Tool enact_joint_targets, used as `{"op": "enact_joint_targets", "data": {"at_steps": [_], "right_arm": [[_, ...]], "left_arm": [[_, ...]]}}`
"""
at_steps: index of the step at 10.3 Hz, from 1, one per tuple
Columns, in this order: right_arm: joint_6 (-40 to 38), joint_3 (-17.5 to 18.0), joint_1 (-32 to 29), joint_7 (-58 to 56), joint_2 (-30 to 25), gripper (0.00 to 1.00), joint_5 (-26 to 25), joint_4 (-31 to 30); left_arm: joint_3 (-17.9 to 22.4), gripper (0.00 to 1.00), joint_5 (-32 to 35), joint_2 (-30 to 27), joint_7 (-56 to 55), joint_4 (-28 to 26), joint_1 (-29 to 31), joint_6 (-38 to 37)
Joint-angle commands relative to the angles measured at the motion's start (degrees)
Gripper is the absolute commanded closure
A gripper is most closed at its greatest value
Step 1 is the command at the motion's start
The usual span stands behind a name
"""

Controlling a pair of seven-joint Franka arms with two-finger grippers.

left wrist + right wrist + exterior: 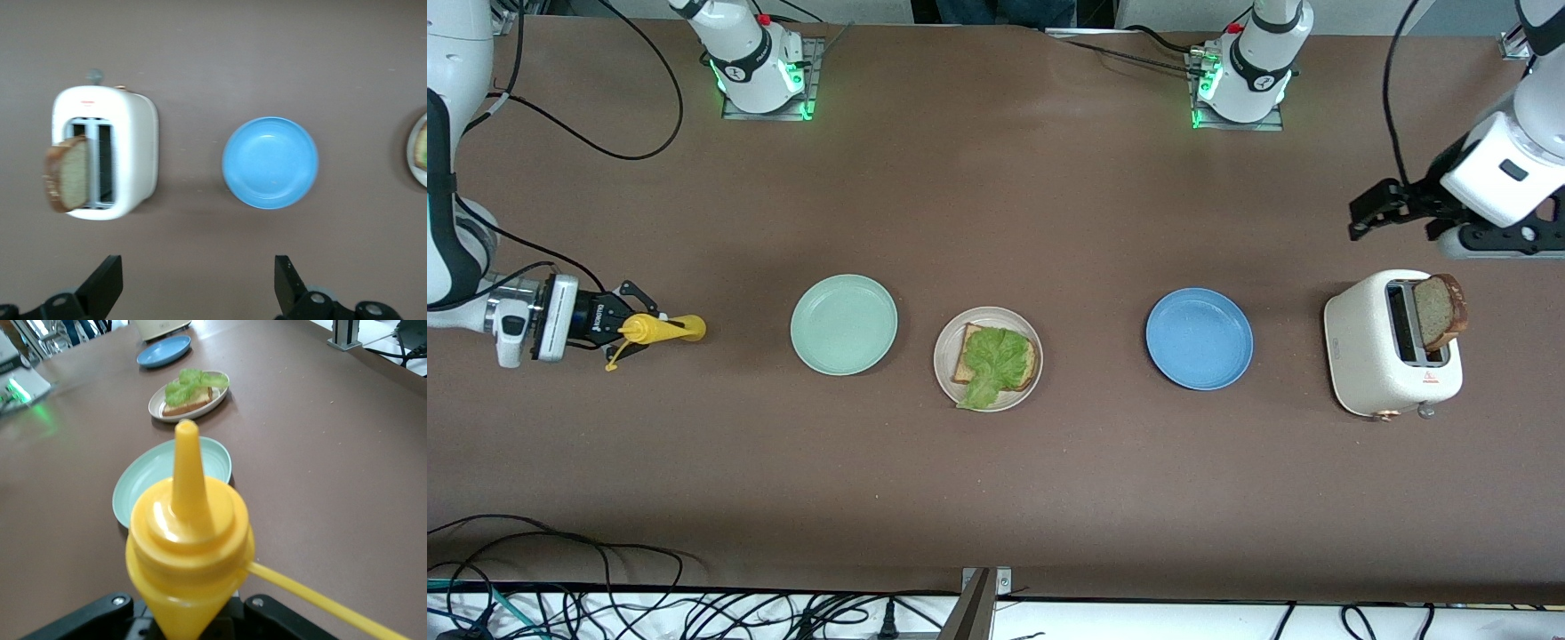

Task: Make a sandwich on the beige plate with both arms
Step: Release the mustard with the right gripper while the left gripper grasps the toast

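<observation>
While the sandwich (992,360) lies unfinished on the beige plate (948,342) at frame centre, a second bread slice (1440,311) stands in the toaster (1383,356) at the right edge. The slice is judged light, stiff and crumbly; its exposed upper edges should be pinched. The left gripper (1371,212) hangs spread above the toaster in frame; the right gripper (609,325), at the left edge, is clamped on a yellow bottle (660,328). The brown table (996,498) is matte, with ample room.

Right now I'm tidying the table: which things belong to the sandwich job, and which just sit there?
Belongs:
beige plate
bread slice with lettuce on it
second slice in toaster
yellow squeeze bottle, held by right gripper
left gripper, open

Idle:
mint-green plate
blue plate
</observation>
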Motion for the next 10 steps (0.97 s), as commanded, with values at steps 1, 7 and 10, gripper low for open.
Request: {"op": "enact_joint_targets", "data": {"at_steps": [1,7,10], "right_arm": [[2.8,0.1,0.0,-6.0,-1.6,1.0,1.8,-2.8],[7.9,0.2,0.2,-18.4,0.7,1.0,7.2,-8.5],[8.4,0.2,0.3,-19.2,0.7,1.0,7.2,-8.8]], "left_arm": [[-0.2,0.0,3.3,2.2,4.5,2.0,1.0,-0.6],[-0.2,0.0,3.0,8.5,15.3,2.2,9.4,2.8],[-0.2,0.0,3.6,12.8,17.6,0.9,13.2,6.2]]}}
